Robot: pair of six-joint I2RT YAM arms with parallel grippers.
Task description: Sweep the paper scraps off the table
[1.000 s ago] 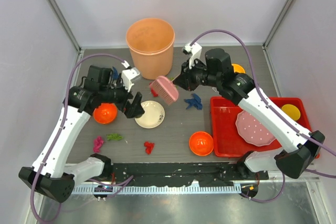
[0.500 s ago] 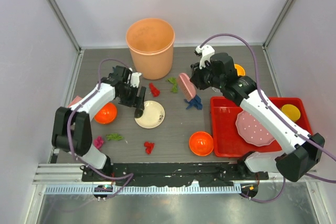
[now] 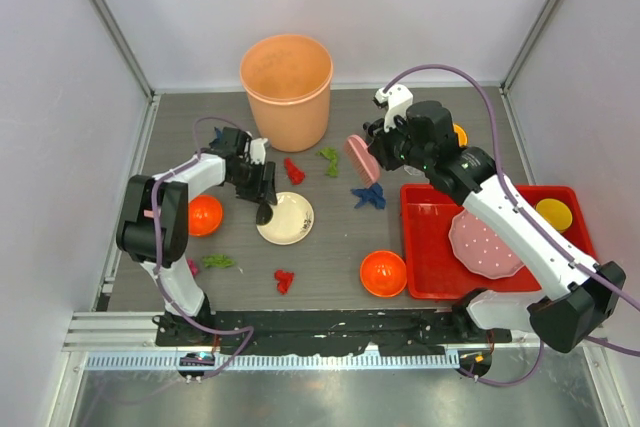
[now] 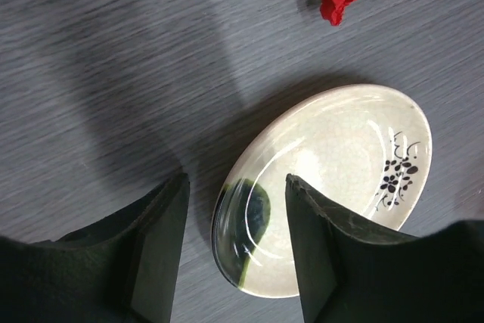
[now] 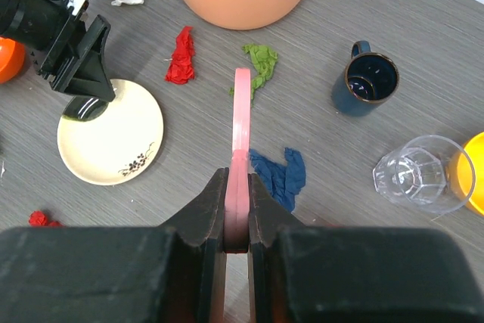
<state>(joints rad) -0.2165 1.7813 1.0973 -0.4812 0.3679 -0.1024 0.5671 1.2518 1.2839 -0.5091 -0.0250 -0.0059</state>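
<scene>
Left claw (image 4: 236, 187): jaws part-open, straddling the rim of the cream plate (image 4: 340, 156), not yet gripping it. Right claw (image 5: 238, 181): clamped on the pink sweeping tool (image 5: 241, 111), which it holds edge-on over the desk (image 3: 330, 247). Paper scraps (image 3: 293, 170): red, green and blue pieces lie toward the far edge; red, green and magenta pieces lie toward the near left corner. None is gathered, so the sweeping looks barely begun.
</scene>
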